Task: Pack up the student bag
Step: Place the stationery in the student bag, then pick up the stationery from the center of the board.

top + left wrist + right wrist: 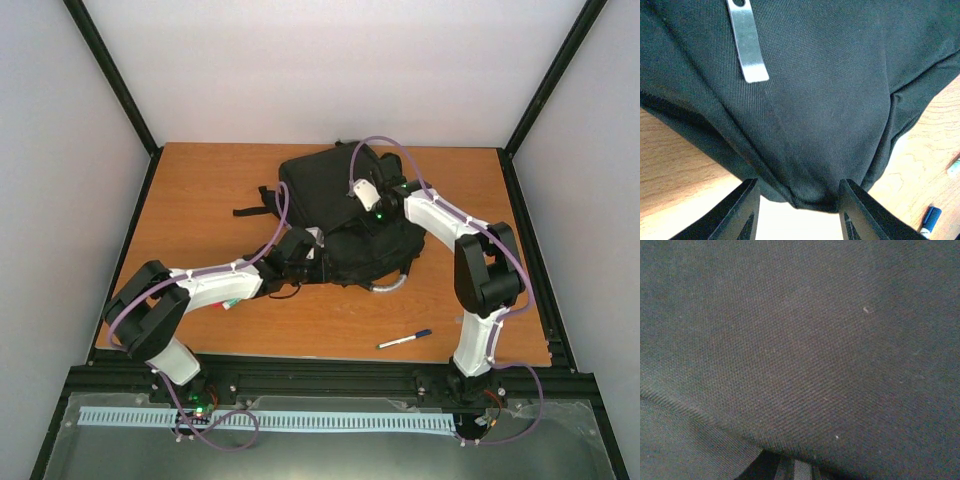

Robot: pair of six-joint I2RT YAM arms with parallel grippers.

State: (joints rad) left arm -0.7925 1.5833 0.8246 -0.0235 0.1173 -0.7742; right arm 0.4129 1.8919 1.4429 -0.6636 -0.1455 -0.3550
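- Left gripper (800, 214): the jaws stand about half apart, and a thick fold of the bag (815, 130) fills the gap, so it looks like a grip on the bag's edge. The fold sits out near the fingertips. A hard pull could drag it free.
- Ahead of that gripper a zip pull (748, 45) lies flat on the cloth, out of reach. If the wrong layer is held, lifting may not open anything.
- Right gripper (370, 198): closed almost flat on top of the bag. Its own view shows only cloth, so I cannot tell whether it pinches a thin layer or nothing. An empty pinch would leave the mouth closed.
- With both grippers on soft fabric, uneven pulls may slide the bag across the table (210, 190).
- To the left gripper's right, the pen (404, 340) lies unpacked, apart from the bag. A shifting bag could knock it away.
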